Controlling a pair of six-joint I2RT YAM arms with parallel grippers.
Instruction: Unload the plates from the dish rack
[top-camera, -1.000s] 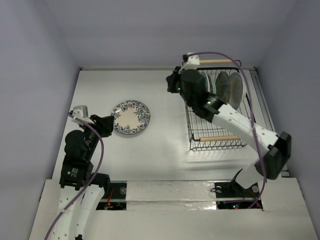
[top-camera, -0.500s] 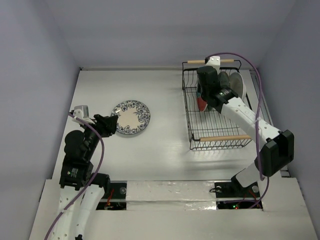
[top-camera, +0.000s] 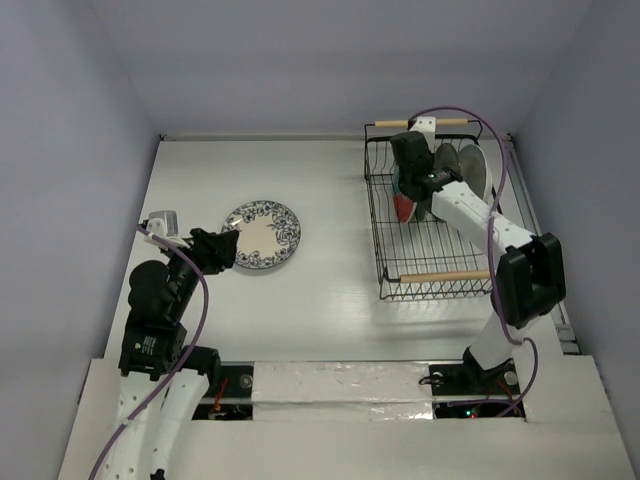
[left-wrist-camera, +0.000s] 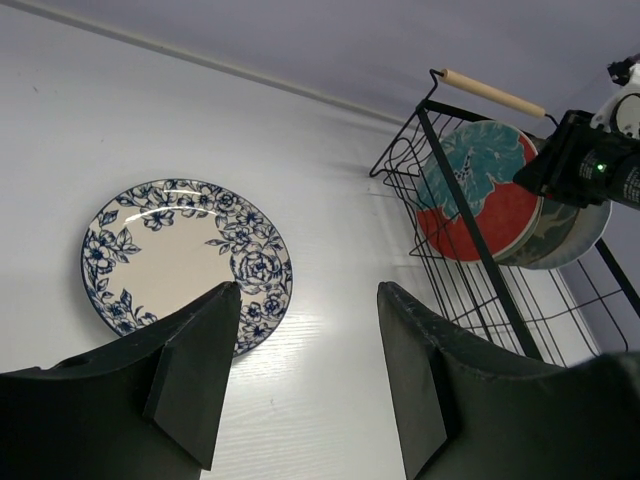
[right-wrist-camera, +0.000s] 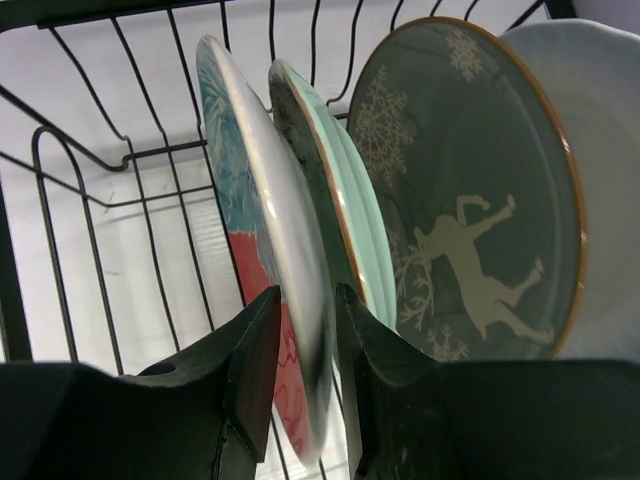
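Right wrist view puts your right gripper (right-wrist-camera: 305, 300) straddling the upper rim of the red-and-teal plate (right-wrist-camera: 245, 200). One finger sits on the painted face and the other on the back. The claw is drawn in narrow, and the rim fills the space between the two fingers, so it reads as clamped on that plate. Just behind it stands the pale green plate (right-wrist-camera: 345, 230), close against its back. Next comes a grey plate (right-wrist-camera: 470, 200) with a pale deer and snowflakes, and last a plain white plate (right-wrist-camera: 600, 150). All four stand on edge and lean the same way.

From the top external camera you see the dish rack (top-camera: 378, 250) on the far right of the table (top-camera: 320, 180). Your right arm reaches over its right side to the plates grouped at the far end of the basket.

On the left half of the table, the blue-floral plate (top-camera: 262, 235) lies flat, well apart from the rack. Your left gripper (left-wrist-camera: 307, 295) hangs over the table just beside that plate's near edge. Its claw is spread wide and only bare tabletop and the plate's rim show between the fingers.
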